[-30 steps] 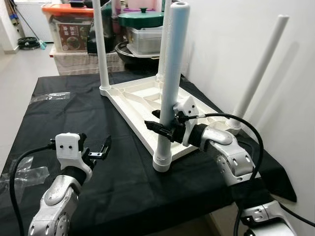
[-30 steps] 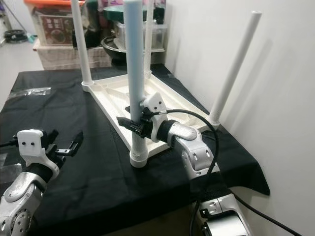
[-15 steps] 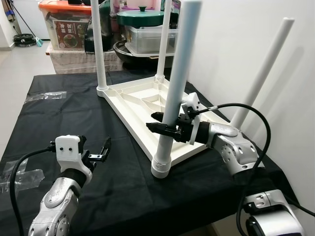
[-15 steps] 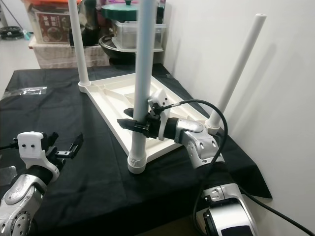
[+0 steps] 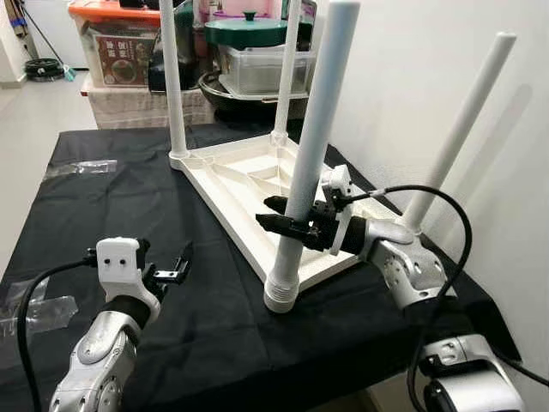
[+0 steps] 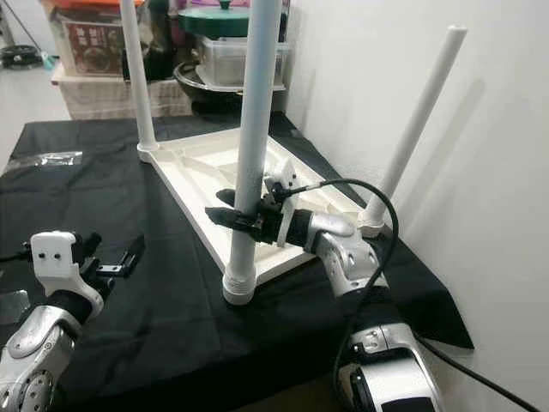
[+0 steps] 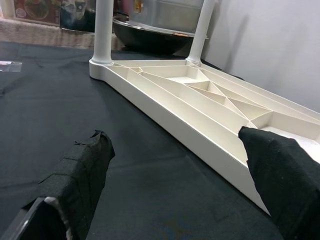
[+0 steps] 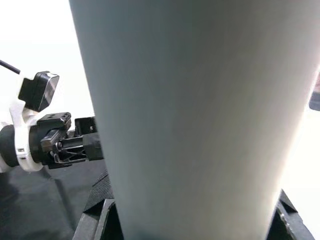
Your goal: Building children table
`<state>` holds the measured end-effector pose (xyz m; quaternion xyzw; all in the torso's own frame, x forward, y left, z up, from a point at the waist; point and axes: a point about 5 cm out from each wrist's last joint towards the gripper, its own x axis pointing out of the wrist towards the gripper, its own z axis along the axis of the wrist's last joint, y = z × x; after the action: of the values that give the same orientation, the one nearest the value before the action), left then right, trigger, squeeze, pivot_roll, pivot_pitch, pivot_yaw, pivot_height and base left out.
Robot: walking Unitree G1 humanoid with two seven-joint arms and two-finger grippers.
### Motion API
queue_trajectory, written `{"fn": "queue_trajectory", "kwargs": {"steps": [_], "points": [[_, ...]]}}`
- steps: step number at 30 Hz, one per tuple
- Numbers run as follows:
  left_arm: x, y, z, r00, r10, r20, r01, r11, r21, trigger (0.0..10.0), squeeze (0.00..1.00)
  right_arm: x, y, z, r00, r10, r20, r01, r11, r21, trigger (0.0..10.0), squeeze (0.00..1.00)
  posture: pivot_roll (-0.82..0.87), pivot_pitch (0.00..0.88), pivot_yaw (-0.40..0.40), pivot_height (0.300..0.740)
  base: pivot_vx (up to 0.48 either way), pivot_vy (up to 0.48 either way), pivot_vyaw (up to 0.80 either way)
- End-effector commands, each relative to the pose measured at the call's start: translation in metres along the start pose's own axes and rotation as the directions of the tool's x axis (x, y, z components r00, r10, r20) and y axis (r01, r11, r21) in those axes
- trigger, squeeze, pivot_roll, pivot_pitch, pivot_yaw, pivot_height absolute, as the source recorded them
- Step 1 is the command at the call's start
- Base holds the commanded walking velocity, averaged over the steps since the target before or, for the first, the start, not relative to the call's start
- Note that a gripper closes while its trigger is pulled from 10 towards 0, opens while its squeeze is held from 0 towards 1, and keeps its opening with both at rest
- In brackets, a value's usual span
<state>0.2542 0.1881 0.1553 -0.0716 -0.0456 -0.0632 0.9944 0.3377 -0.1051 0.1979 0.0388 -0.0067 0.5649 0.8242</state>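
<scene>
The white tabletop (image 5: 249, 176) lies upside down on the black cloth. Three white legs stand in it: far left (image 5: 171, 77), back (image 5: 287, 69) and by the wall (image 5: 459, 129). My right gripper (image 5: 279, 215) is shut on a fourth leg (image 5: 313, 146) low on its shaft. The leg leans slightly, and its ribbed foot (image 5: 281, 292) sits in the socket at the tabletop's near corner. My left gripper (image 5: 178, 262) hovers open over the cloth at the front left, apart from the tabletop (image 7: 200, 105). The left gripper (image 8: 65, 145) also shows beyond the held leg (image 8: 190, 115).
A white wall runs close along the right. Behind the work table stand storage boxes (image 5: 116, 47), a green-lidded pot (image 5: 244, 30) and pans. A clear plastic wrapper (image 5: 81, 169) lies on the cloth at the far left, with another scrap (image 5: 34, 309) at the near left edge.
The view has shifted a little. The held leg's top now leans more to the right, while its foot stays at the near corner. The left gripper has not moved.
</scene>
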Motion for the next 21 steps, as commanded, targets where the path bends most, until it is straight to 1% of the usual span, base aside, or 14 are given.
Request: {"fn": "queue_trajectory", "kwargs": {"steps": [1, 5, 7, 11, 12, 13, 14, 15, 16, 17, 18, 19, 20, 21], "points": [[-0.002, -0.001, -0.002, 1.0, -0.001, -0.012, 0.001, 1.0, -0.005, 10.0, 0.0, 0.001, 0.009, -0.034, 0.996, 0.023, -0.086, -0.013, 0.993, 0.116, 10.0, 0.0, 0.09, 0.0, -0.095, 0.74, 0.0, 0.0, 0.0], [-0.002, -0.001, -0.002, 1.0, 0.0, -0.013, 0.0, 1.0, -0.005, 10.0, 0.0, 0.002, 0.011, -0.035, 0.997, 0.013, -0.076, -0.005, 0.994, 0.108, 10.0, 0.0, 0.09, 0.0, -0.095, 0.74, 0.0, 0.0, 0.0], [-0.003, 0.0, -0.002, 1.0, 0.006, -0.014, -0.006, 1.0, -0.007, 10.0, 0.0, 0.003, 0.017, -0.04, 0.993, -0.103, -0.055, 0.109, 0.984, 0.141, 10.0, 0.0, 0.08, 0.0, -0.095, 0.74, 0.0, 0.0, 0.0], [-0.003, 0.0, -0.002, 1.0, 0.007, -0.015, -0.008, 1.0, -0.009, 10.0, 0.0, 0.004, 0.02, -0.044, 0.989, -0.133, -0.06, 0.14, 0.978, 0.155, 10.0, 0.0, 0.08, 0.0, -0.096, 0.74, 0.0, 0.0, 0.0], [-0.003, 0.0, -0.003, 1.0, 0.009, -0.015, -0.009, 1.0, -0.008, 10.0, 0.0, 0.006, 0.017, -0.055, 0.962, -0.24, -0.128, 0.255, 0.959, 0.125, 10.0, 0.0, 0.08, 0.0, -0.098, 0.74, 0.0, 0.0, 0.0], [-0.003, 0.0, -0.003, 1.0, 0.01, -0.015, -0.01, 1.0, -0.008, 10.0, 0.0, 0.006, 0.014, -0.059, 0.942, -0.296, -0.158, 0.314, 0.944, 0.101, 10.0, 0.0, 0.08, 0.0, -0.098, 0.74, 0.0, 0.0, 0.0], [-0.003, 0.0, -0.003, 1.0, 0.01, -0.015, -0.01, 1.0, -0.008, 10.0, 0.0, 0.006, 0.014, -0.059, 0.942, -0.296, -0.158, 0.314, 0.944, 0.101, 10.0, 0.0, 0.08, 0.0, -0.098, 0.74, 0.0, 0.0, 0.0], [-0.004, 0.001, -0.003, 1.0, 0.013, -0.014, -0.013, 1.0, -0.007, 10.0, 0.0, 0.004, 0.004, -0.066, 0.874, -0.432, -0.222, 0.453, 0.89, 0.053, 10.0, 0.0, 0.08, 0.0, -0.099, 0.74, 0.0, 0.0, 0.0], [-0.004, 0.001, -0.003, 1.0, 0.016, -0.013, -0.016, 1.0, -0.007, 10.0, 0.0, 0.001, -0.002, -0.071, 0.817, -0.516, -0.258, 0.538, 0.843, 0.015, 10.0, 0.0, 0.08, 0.0, -0.099, 0.74, 0.0, 0.0, 0.0], [-0.004, 0.002, -0.003, 1.0, 0.02, -0.011, -0.02, 1.0, -0.008, 10.0, 0.0, -0.007, -0.012, -0.076, 0.703, -0.644, -0.3, 0.664, 0.747, -0.048, 10.0, 0.0, 0.08, 0.0, -0.1, 0.74, 0.0, 0.0, 0.0], [-0.004, 0.002, -0.003, 1.0, 0.023, -0.009, -0.023, 1.0, -0.008, 10.0, 0.0, -0.014, -0.019, -0.08, 0.617, -0.719, -0.32, 0.734, 0.673, -0.095, 10.0, 0.0, 0.08, 0.0, -0.1, 0.74, 0.0, 0.0, 0.0], [-0.004, 0.002, -0.003, 1.0, 0.024, -0.009, -0.024, 1.0, -0.007, 10.0, 0.0, -0.026, -0.026, -0.086, 0.503, -0.79, -0.35, 0.814, 0.569, -0.114, 10.0, 0.0, 0.08, 0.0, -0.102, 0.74, 0.0, 0.0, 0.0], [-0.004, 0.002, -0.003, 1.0, 0.024, -0.009, -0.024, 1.0, -0.007, 10.0, 0.0, -0.026, -0.026, -0.086, 0.503, -0.79, -0.35, 0.814, 0.569, -0.114, 10.0, 0.0, 0.08, 0.0, -0.102, 0.74, 0.0, 0.0, 0.0], [-0.004, 0.002, -0.003, 1.0, 0.025, -0.009, -0.025, 1.0, -0.007, 10.0, 0.0, -0.034, -0.03, -0.091, 0.425, -0.826, -0.371, 0.858, 0.498, -0.126, 10.0, 0.0, 0.08, 0.0, -0.102, 0.74, 0.0, 0.0, 0.0]]}}
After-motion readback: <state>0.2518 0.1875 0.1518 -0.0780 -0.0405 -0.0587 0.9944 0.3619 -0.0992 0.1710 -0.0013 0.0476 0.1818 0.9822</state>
